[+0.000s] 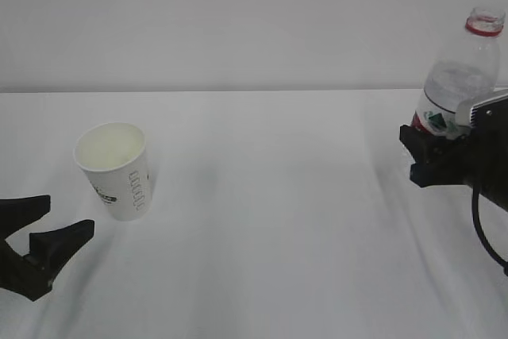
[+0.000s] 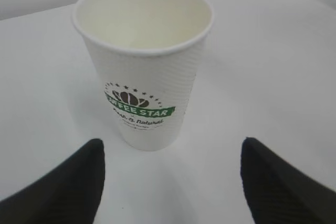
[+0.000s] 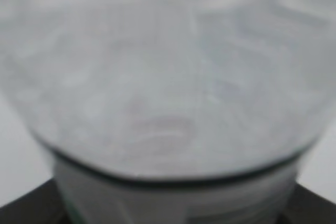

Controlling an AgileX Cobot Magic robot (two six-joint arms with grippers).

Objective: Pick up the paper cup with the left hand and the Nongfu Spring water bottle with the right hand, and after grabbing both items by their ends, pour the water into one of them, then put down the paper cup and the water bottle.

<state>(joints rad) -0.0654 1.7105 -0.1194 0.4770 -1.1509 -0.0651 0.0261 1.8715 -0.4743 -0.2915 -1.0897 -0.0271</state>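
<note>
The white paper cup [image 1: 115, 168] stands upright on the table at the left, empty as far as its inside shows. In the left wrist view the paper cup [image 2: 143, 61] shows a green logo. My left gripper [image 1: 67, 213] is low beside it, open, with the cup just beyond its fingertips [image 2: 79, 177] and apart from them. At the right edge my right gripper [image 1: 432, 139] is shut on the labelled middle of the Nongfu Spring water bottle [image 1: 464, 69], which leans slightly and has no cap. The blurred bottle [image 3: 168, 77] fills the right wrist view. No water line can be made out.
A white table [image 1: 278, 220] spreads between the cup and the bottle, against a plain white wall. A black cable [image 1: 482, 228] hangs from the right arm.
</note>
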